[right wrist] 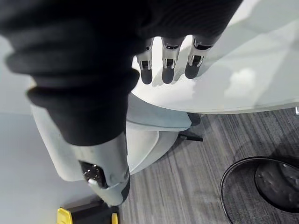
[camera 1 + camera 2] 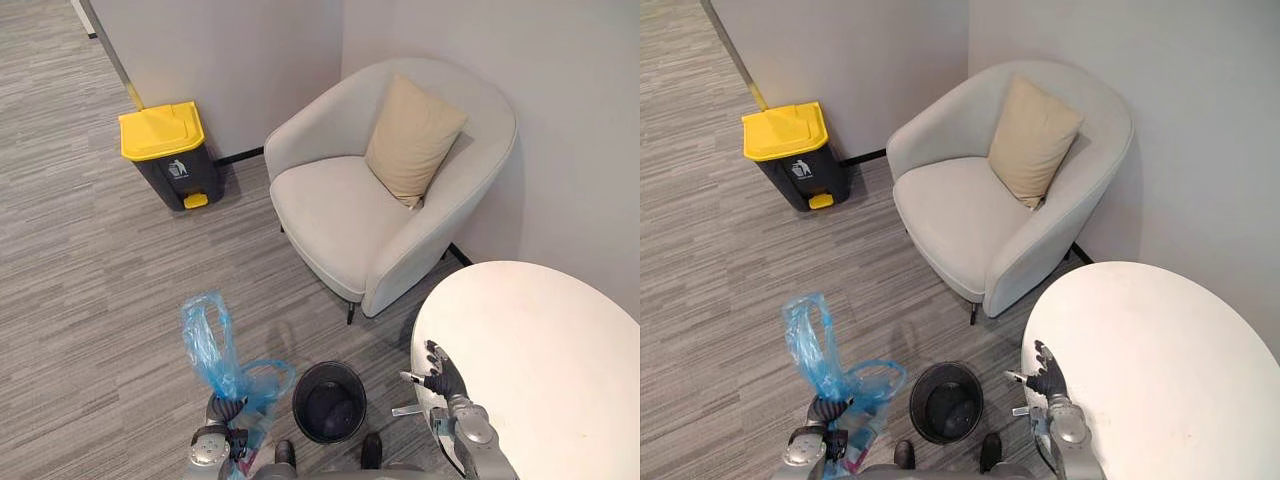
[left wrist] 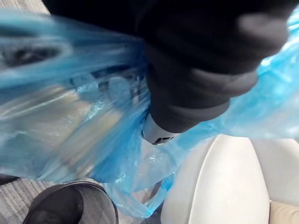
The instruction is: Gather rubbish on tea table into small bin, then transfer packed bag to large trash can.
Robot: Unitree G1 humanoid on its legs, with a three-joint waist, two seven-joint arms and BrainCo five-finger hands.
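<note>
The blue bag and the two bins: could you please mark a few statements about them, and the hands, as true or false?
1. The left hand grips the blue bag. True.
2. The blue bag sits inside the small black bin. False: it is held up beside the bin, outside it.
3. The yellow lid of the large trash can is open. False: it is shut.
4. The right hand is open at the edge of the white table. True.

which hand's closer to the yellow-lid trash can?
Left. The left hand, clutching the blue bag, is on the yellow-lid trash can side; the right hand is over the white table edge, farther across.
</note>
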